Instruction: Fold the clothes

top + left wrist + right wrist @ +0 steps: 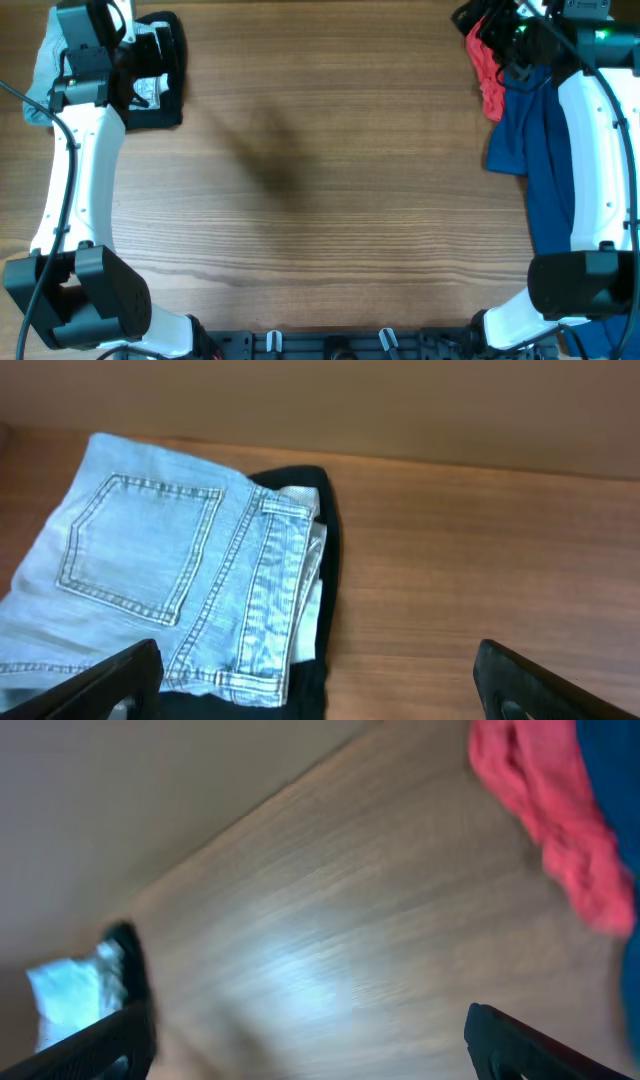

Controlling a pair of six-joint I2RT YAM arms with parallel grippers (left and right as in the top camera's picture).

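My left gripper (315,665) is spread wide with nothing between its fingers (110,685), and it hangs by the near edge of the denim shorts (150,575). The shorts are light blue and faded, folded into a flat bundle with a patch back pocket facing up, and they lie at the far left corner of the table (320,200). They rest on a black garment (330,530) that sticks out along their right side, and a bit of a white garment (314,555) shows between the two at the fold. From overhead my left arm covers most of that stack, so only a pale blue edge on one side and the black cloth with white patches on the other show past it. My right gripper (310,1020) is also wide open and holds nothing, over the wood at the far right corner. Its wrist picture is blurred, but a red garment (550,820) lies crumpled just to the right of it, touching a blue garment (612,760) at the frame's edge. From overhead the red one sits at the table's top right and the blue one spreads from it down the right side, partly under my right arm. The two heaps are well apart, at opposite ends of the table.
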